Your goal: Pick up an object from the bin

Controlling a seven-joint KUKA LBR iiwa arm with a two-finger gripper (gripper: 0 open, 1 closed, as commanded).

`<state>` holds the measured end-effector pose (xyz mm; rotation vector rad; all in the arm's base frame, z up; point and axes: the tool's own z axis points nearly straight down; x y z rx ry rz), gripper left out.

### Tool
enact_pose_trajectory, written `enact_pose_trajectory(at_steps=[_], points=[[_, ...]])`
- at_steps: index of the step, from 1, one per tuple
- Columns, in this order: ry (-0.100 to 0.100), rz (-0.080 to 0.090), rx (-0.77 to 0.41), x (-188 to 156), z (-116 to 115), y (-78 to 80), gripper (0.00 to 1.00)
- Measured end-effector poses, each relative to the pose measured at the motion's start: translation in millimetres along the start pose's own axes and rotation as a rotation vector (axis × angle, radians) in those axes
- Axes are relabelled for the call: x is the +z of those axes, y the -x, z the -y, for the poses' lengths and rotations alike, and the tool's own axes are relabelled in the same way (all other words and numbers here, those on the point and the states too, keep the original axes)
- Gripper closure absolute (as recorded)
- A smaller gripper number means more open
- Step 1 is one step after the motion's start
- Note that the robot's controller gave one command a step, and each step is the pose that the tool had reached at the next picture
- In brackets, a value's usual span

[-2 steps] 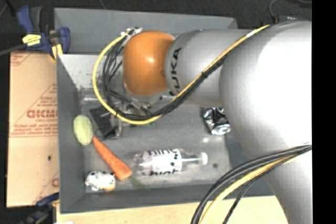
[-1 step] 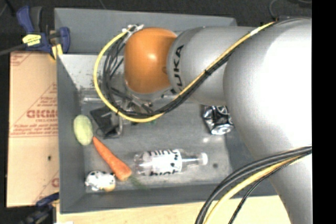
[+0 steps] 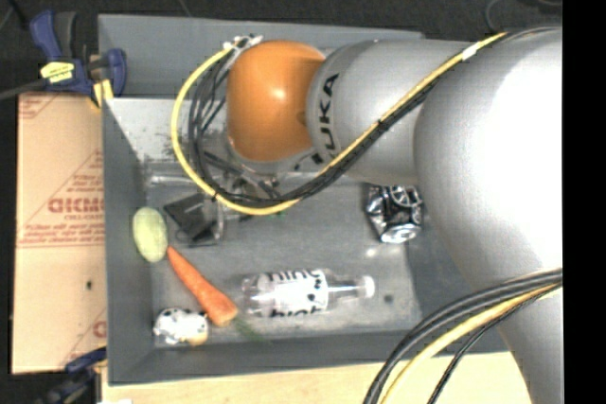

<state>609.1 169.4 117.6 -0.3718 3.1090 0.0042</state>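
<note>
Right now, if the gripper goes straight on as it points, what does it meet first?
The gripper would probably meet bare bin floor, just beside the pale green oval thing; depth is unclear.

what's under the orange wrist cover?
The dark gripper pokes out below the cover, beside the pale green oval thing. The bin floor beneath cover and arm is hidden.

Single camera looking down on the bin (image 3: 312, 246) from above, tilting somewhat to one side: the far wall is showing as a sloped face towards the top, and the near rim is running along the bottom. The left, far and near walls are all falling inside the frame. The arm (image 3: 454, 128) is entering from the right, sitting nearer the lens and covering the bin's right side.
</note>
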Motion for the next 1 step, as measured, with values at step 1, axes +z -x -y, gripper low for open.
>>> enact_pose_trajectory(at_steps=[1], points=[[0.0, 0.002, 0.0, -20.7, 0.0, 0.9, 1.0]])
